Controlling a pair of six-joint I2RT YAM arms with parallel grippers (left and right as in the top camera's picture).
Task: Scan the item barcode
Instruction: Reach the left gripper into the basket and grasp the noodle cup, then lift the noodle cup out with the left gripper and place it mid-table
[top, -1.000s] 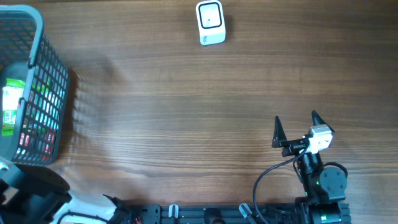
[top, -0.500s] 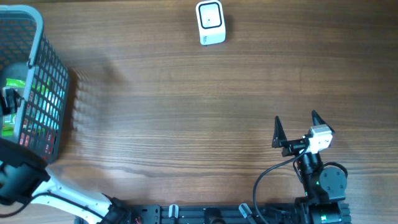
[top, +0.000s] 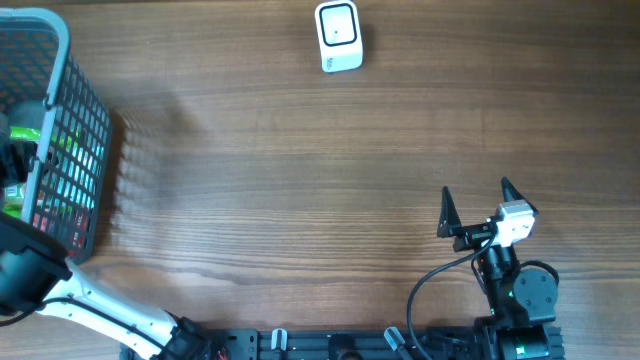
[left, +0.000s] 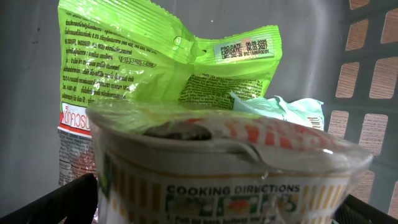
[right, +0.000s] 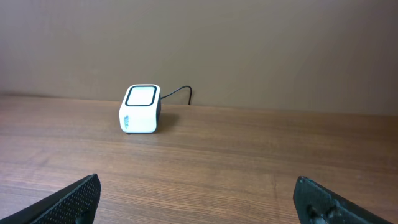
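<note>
The grey mesh basket (top: 86, 150) sits at the left edge of the worktop (top: 300, 180), towards the far-left corner. The left arm reaches into it from the near-left corner.

In the left wrist view, the left claw (left: 217, 208) is spread wide. One dark finger shows at each bottom corner of the view, on either side of a noodle cup (left: 230, 168). The fingers flank the cup but have no hold on it, and the view does not show whether either one touches it. The cup lies inside the basket. Its clear-wrapped lid faces the camera and the words "COOKING DIRECTIONS" can be read on its side. No barcode on it can be made out.

Just behind the cup a bright green packet (left: 155, 56) lies on the basket floor, with a date stamp near its top edge. A pale teal packet (left: 292, 112) pokes out to the right of the green one.

The white scanner (top: 338, 36) stands at the far edge of the worktop, about midway along it and well apart from the basket. Its window faces up and a dark cable (right: 177, 92) runs off behind it.

The right claw (top: 476, 192) hangs near the near-right corner with its fingers wide apart, holding nothing. It points across the bare wood towards the scanner.
</note>
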